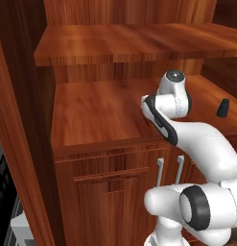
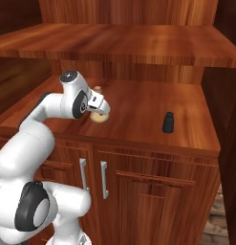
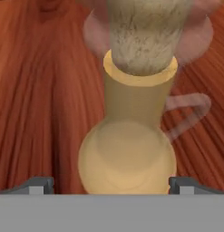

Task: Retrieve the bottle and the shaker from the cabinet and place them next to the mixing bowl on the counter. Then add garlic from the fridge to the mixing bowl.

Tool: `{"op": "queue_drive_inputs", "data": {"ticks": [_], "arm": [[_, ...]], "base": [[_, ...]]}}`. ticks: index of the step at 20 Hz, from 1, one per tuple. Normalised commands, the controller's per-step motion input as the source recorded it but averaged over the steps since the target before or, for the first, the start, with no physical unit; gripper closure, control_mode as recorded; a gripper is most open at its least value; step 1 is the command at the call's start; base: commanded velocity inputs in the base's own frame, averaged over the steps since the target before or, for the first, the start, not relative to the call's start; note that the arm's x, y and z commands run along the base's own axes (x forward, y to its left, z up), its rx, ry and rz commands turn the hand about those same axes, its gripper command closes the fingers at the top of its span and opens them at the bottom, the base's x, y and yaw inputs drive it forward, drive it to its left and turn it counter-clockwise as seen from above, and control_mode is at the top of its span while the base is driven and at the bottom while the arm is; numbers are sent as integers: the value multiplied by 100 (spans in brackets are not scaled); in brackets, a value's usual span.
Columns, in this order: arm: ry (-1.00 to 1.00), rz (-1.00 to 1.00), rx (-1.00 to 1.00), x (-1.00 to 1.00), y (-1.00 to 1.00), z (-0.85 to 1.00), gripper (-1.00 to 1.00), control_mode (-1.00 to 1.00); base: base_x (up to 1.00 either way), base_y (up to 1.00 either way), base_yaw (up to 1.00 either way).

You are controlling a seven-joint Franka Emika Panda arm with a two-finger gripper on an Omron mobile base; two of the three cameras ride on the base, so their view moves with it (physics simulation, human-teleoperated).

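- The hand hangs low over the broad lower shelf of the reddish-brown cabinet, reached in under the upper shelf.
- The bottle, tan-beige with a round bulbous base and a thin neck, sits right at the hand; in the hand view its base lies between the two dark fingertips, one on each side.
- The jaws stand apart on either side of the base. Whether the pads touch the bottle I cannot tell, because the grey band cuts off the tips.
- A pale, fuzzy stopper tops the neck, at the far end from the hand.
- In the right base view the bottle's top shows above the hand and its round base below, resting on the shelf wood.
- The shaker, a small black tapered cylinder, stands upright on the same shelf, well apart from the hand and off to its right, near the shelf's front edge.
- From the left base view the shaker appears beyond the arm's wrist, which hides the hand and bottle there.
- Between the hand and the shaker lies bare wood.
- Under the shelf, below the hand, are the cabinet's lower doors with two upright silver bar handles side by side.
- The cabinet's side wall rises well off to the hand's left.
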Motion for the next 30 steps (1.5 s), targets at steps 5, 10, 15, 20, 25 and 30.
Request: {"op": "queue_drive_inputs", "data": {"ticks": [5,10,15,20,25,30], "arm": [[4,7,0,29,-35,-2,-100,-100],[0,11,0,0,-16,5,-100,-100],[0,5,0,0,0,1,-100,-100],[-1,0,0,1,11,-1,-100,-100],[-8,-2,-4,11,9,-6,-100,-100],[-11,-11,-2,0,-1,-11,-100,-100]], "base": [[0,0,0],[0,0,0],[0,0,0],[0,0,0],[0,0,0],[0,0,0]]}}
